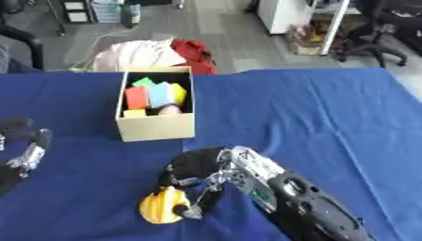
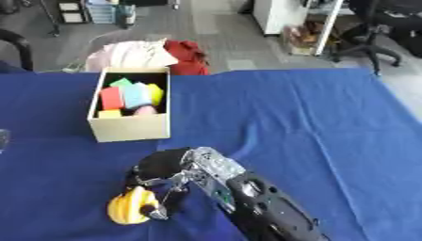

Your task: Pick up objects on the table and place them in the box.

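A yellow rounded object [image 1: 161, 207] lies on the blue tablecloth near the front edge. My right hand [image 1: 198, 169] hangs right over it, fingers curled down around its right side and top. An open cardboard box [image 1: 157, 126] stands further back, left of centre, holding several coloured blocks: red, green, light blue, yellow and a pink thing. My left hand [image 1: 26, 155] hovers at the far left edge, fingers relaxed, holding nothing.
The blue cloth-covered table [image 1: 313, 117] spreads wide to the right of the box. Beyond its far edge stand a chair draped in pink and red cloth [image 1: 157, 54], shelves and office chairs.
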Robot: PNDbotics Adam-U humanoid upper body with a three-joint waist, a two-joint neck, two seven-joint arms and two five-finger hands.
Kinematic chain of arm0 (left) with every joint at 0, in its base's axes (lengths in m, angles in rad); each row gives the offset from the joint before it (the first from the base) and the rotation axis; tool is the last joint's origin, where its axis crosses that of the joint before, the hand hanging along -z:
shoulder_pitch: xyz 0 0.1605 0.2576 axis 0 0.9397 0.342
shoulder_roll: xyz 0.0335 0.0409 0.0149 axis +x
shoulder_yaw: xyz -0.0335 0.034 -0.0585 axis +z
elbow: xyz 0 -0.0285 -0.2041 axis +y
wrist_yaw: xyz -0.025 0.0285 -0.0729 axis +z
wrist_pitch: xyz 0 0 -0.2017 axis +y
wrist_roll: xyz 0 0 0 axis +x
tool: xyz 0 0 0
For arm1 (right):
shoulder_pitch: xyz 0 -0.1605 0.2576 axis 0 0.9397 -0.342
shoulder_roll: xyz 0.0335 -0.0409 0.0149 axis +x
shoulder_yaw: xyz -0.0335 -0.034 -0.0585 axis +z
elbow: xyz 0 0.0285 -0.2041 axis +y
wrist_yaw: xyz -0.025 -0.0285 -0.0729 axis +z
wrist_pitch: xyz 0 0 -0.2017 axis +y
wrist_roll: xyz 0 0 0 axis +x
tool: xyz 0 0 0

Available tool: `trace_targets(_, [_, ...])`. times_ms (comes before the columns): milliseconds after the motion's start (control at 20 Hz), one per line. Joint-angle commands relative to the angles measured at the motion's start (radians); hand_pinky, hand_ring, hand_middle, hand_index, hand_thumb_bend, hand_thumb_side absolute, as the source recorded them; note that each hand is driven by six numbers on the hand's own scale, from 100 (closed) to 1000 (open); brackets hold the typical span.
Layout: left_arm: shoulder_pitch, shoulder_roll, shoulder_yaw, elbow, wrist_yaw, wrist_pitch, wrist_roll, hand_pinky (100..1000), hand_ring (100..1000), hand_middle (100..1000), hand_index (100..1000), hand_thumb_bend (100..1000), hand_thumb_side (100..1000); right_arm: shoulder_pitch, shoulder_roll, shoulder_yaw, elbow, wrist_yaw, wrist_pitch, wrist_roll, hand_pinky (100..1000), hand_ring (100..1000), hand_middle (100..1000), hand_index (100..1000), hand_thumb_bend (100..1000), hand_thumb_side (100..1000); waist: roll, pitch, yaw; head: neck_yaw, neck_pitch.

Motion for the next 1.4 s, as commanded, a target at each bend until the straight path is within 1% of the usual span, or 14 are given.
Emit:
trace_targets(50, [-0.011,0.013,0.006,-0.012,-0.001,-0.001,-0.001,876,692,685,718,434,452,-0.008,-0.016,-0.014,0.009,0.056,-0.004,-0.126,731,466,267,464,100,100,0.017,-0.021,0.000,-0.001,0.001])
trace_targets(200, [-0.010,0.014,0.007,-0.011,0.000,-0.002,-0.001,876,693,686,718,434,453,-0.016,-0.027,-0.024,-0.007,0.060,0.005,-0.231,729,461,247,442,100,100,0.016,-0.024,-0.003,0.000,0.002])
trace_targets(350, [-0.009,0.015,0.008,-0.011,0.000,-0.002,0.000,876,693,686,718,434,452,-0.032,-0.050,-0.032,-0.048,0.017,0.028,-0.264,733,458,238,433,100,100,0.015,-0.026,-0.006,0.002,0.002])
trace_targets(450, [-0.007,0.016,0.009,-0.011,0.000,-0.002,0.001,876,693,686,718,433,453,-0.053,-0.076,-0.034,-0.090,-0.052,0.054,-0.246,737,457,235,431,100,100,0.014,-0.027,-0.008,0.003,0.004])
trace_targets(550, [-0.006,0.017,0.010,-0.011,0.000,-0.001,0.002,876,693,686,718,432,453,-0.079,-0.109,-0.039,-0.139,-0.140,0.090,-0.208,740,456,233,431,100,100,0.013,-0.028,-0.009,0.004,0.004])
trace_targets(700, [-0.004,0.018,0.011,-0.010,0.002,-0.001,0.003,876,694,686,718,432,452,-0.122,-0.161,-0.067,-0.206,-0.276,0.164,-0.151,742,455,229,428,100,100,0.012,-0.029,-0.012,0.007,0.005])
trace_targets(750, [-0.003,0.019,0.011,-0.010,0.002,-0.001,0.004,876,694,686,718,431,452,-0.139,-0.175,-0.078,-0.221,-0.310,0.189,-0.139,743,459,232,431,100,100,0.012,-0.029,-0.013,0.008,0.005])
trace_targets(800, [-0.003,0.019,0.011,-0.010,0.002,-0.001,0.003,877,694,686,718,431,452,-0.161,-0.187,-0.091,-0.227,-0.329,0.211,-0.132,742,460,232,431,100,100,0.012,-0.030,-0.013,0.009,0.005])
trace_targets(900, [-0.004,0.019,0.009,-0.011,0.002,-0.002,0.002,876,694,687,718,431,452,-0.203,-0.195,-0.112,-0.206,-0.342,0.240,-0.130,743,466,236,436,100,100,0.012,-0.030,-0.012,0.007,0.004])
trace_targets(1000, [-0.007,0.018,0.007,-0.012,0.001,-0.003,0.000,876,694,687,718,432,452,-0.244,-0.178,-0.139,-0.139,-0.312,0.254,-0.145,744,469,240,440,100,100,0.013,-0.027,-0.006,0.001,0.000])
trace_targets(1100, [-0.012,0.016,0.004,-0.014,0.002,-0.003,-0.003,876,695,687,718,432,452,-0.273,-0.135,-0.179,-0.038,-0.249,0.261,-0.178,749,474,251,452,100,100,0.015,-0.023,0.004,-0.007,-0.008])
trace_targets(1250, [-0.022,0.010,-0.002,-0.017,0.003,-0.004,-0.009,876,695,687,718,432,452,-0.300,-0.048,-0.256,0.131,-0.118,0.270,-0.253,759,490,279,481,100,100,0.019,-0.014,0.025,-0.024,-0.018])
trace_targets(1350, [-0.027,0.006,-0.006,-0.018,0.004,-0.004,-0.013,877,695,687,718,431,452,-0.307,0.003,-0.303,0.223,-0.015,0.278,-0.309,766,515,330,527,100,100,0.021,-0.009,0.040,-0.035,-0.023])
trace_targets(1400, [-0.029,0.005,-0.007,-0.019,0.004,-0.004,-0.014,877,695,687,718,431,452,-0.308,0.025,-0.325,0.263,0.036,0.285,-0.340,769,535,376,563,100,100,0.021,-0.006,0.046,-0.039,-0.026])
